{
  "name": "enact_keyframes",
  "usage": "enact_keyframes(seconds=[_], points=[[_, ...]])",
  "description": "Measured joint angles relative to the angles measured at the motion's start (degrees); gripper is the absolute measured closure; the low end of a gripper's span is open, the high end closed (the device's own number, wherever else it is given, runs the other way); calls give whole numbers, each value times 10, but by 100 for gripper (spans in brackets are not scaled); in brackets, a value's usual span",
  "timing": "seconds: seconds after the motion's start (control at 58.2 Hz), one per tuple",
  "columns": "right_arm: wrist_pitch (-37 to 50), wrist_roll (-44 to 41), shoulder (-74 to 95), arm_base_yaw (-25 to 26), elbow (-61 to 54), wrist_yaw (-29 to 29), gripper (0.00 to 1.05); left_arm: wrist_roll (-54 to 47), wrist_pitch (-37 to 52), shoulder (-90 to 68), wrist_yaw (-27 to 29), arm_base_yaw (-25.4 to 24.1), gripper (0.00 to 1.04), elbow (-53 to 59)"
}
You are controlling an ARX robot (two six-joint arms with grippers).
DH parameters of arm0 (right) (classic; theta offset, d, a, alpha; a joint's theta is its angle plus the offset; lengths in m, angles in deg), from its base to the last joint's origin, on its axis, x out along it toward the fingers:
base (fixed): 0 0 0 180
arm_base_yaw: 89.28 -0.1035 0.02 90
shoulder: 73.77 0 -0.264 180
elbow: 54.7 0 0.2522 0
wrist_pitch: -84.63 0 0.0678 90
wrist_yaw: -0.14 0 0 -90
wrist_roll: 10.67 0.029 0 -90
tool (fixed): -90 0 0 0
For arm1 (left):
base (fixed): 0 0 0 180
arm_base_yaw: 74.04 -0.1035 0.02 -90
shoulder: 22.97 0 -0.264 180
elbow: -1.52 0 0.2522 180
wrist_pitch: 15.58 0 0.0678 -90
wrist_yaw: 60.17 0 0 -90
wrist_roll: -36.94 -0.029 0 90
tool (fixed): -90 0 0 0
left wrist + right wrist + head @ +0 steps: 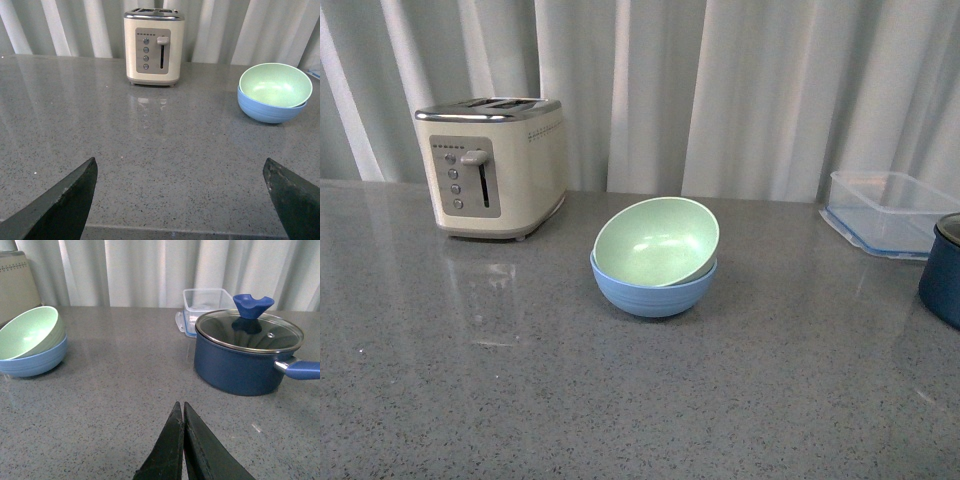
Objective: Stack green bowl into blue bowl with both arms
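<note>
On the counter (520, 400), the green bowl (655, 242) sits tilted inside the blue bowl (653, 291), right of a toaster (492, 165). Left fingers (60, 205) spread wide apart; right fingers (197, 450) pressed together, both holding nothing.

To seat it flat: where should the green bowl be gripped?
Probably pinch the green bowl at its raised rim, on the far side, from above. It sits tilted in the blue bowl, leaving that edge free. Both grippers are away.

Left hand (180, 200) spread, right hand (183, 412) closed.
</note>
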Motion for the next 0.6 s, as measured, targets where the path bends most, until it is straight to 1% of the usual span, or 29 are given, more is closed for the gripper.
enact_keyframes(seconds=[0.343,0.601], points=[[-109,0,-118,0,-3,0,104,0,0,0,0,0,7,0],[-172,0,-184,0,-3,0,104,0,0,0,0,0,7,0]])
